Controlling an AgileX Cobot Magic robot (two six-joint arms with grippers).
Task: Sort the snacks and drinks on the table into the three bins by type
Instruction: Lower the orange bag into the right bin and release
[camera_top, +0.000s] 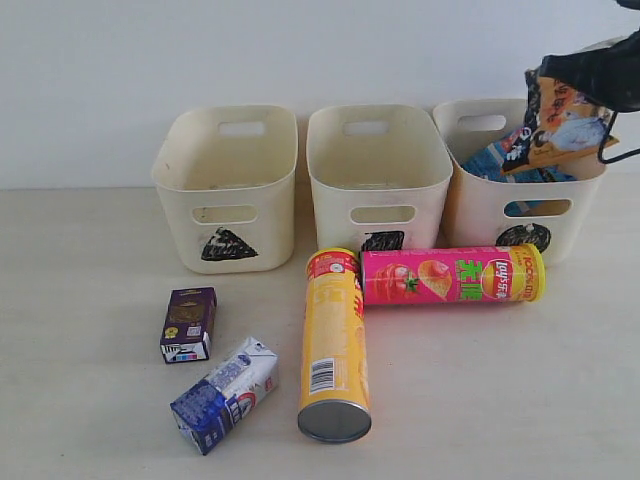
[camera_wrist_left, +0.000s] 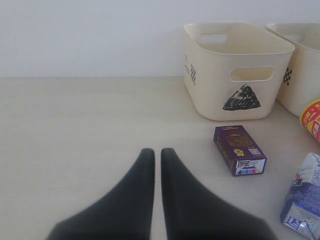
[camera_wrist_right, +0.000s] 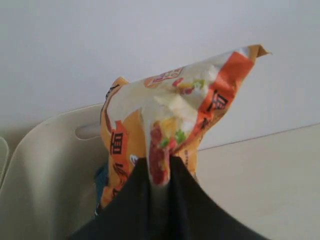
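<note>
My right gripper (camera_top: 552, 78) (camera_wrist_right: 160, 167) is shut on the top fold of the orange bag (camera_top: 563, 125) (camera_wrist_right: 165, 115). It holds the bag over the circle-marked bin (camera_top: 500, 215) (camera_wrist_right: 45, 170), where the blue bag (camera_top: 492, 160) lies. The triangle bin (camera_top: 228, 180) (camera_wrist_left: 235, 75) and the square bin (camera_top: 378, 170) show nothing inside. On the table lie the yellow can (camera_top: 333, 350), the pink can (camera_top: 452, 275), the purple carton (camera_top: 188, 324) (camera_wrist_left: 240, 150) and the blue-and-white carton (camera_top: 225, 393) (camera_wrist_left: 302, 205). My left gripper (camera_wrist_left: 157, 152) is shut on nothing, well above bare table to the left of the purple carton.
The bins stand in a row against the white back wall. The two cans form an L just in front of the square and circle bins. The yellow can's red-rimmed end (camera_wrist_left: 312, 117) shows at the edge of the left wrist view.
</note>
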